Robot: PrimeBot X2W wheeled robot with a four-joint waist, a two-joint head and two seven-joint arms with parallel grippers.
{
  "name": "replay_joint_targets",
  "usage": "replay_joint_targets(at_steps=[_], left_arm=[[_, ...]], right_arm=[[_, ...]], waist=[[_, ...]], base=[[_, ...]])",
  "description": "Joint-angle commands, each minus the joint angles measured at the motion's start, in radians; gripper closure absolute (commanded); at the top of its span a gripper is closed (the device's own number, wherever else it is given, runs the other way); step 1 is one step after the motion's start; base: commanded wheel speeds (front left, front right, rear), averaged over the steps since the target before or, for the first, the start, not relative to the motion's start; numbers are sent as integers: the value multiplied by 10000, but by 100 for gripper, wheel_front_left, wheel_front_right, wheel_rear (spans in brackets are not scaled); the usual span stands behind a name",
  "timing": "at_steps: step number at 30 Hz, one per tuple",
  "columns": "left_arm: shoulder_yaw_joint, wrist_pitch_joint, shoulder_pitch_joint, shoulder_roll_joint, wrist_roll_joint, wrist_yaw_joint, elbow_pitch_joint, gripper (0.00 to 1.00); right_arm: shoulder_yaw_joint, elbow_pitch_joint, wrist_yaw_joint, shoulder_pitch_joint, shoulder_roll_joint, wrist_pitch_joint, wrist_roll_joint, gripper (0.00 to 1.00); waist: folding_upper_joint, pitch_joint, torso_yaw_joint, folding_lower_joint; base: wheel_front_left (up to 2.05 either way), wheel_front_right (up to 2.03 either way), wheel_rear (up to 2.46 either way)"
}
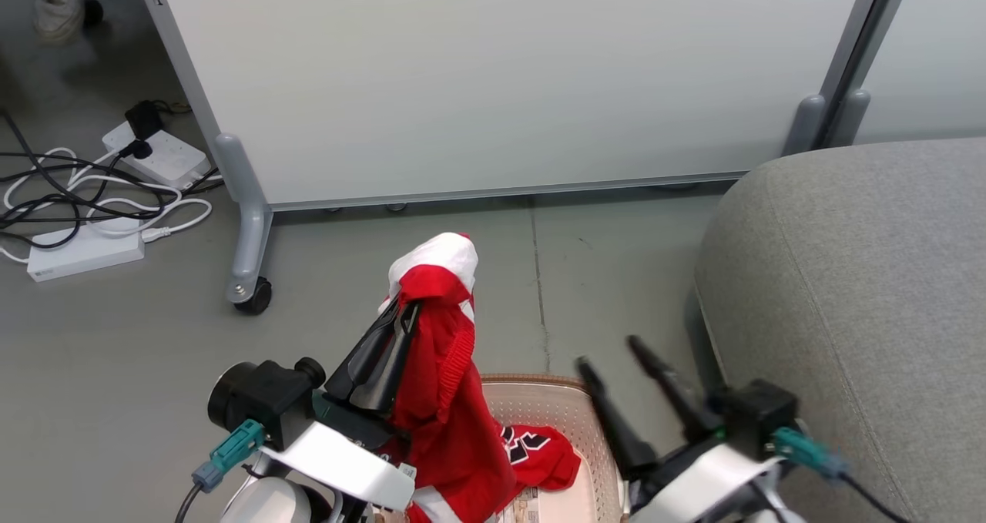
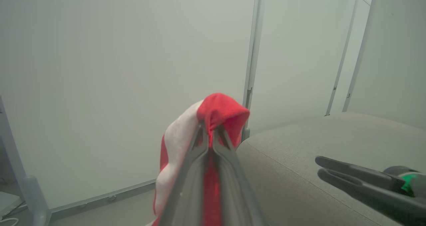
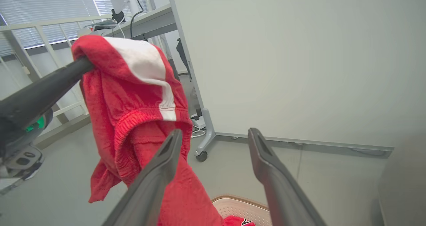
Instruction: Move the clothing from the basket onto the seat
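Note:
My left gripper (image 1: 406,311) is shut on the red garment with the broad white band (image 1: 439,353), held up above the basket so that the cloth hangs down into it. The same garment (image 3: 133,96) drapes from the left fingers in the right wrist view, and its fold (image 2: 219,116) caps the shut fingertips in the left wrist view. The red jersey with black-and-white numerals (image 1: 539,450) lies inside the cream basket (image 1: 570,407). My right gripper (image 1: 612,353) is open and holds nothing, above the basket's right side. The grey seat (image 1: 855,292) is to the right.
A white partition panel on grey castor legs (image 1: 246,238) stands behind the basket. Power strips and tangled cables (image 1: 100,192) lie on the floor at the left. A person's shoe (image 1: 58,3) is at the top left corner. Bare grey floor lies between basket and panel.

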Motion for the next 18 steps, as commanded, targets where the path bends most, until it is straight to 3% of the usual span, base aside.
replay_joint_targets(at_steps=[1,7,18], left_arm=[[2,-11,-168,33,-78,-86,19,100],[-152,-7,-324,8,-81,-169,66,100],[-374,-57,-426,-38,-84,-236,-15,100]], right_arm=[[564,218,23,-272,-51,-177,356,0],[2620,1118,23,-1319,-57,-734,1510,0],[4889,2939,23,-3342,-55,-1391,3208,0]], waist=[[-1,22,93,0],[-1,76,408,0],[-1,241,759,0]], base=[[0,0,0],[0,0,0],[0,0,0]])
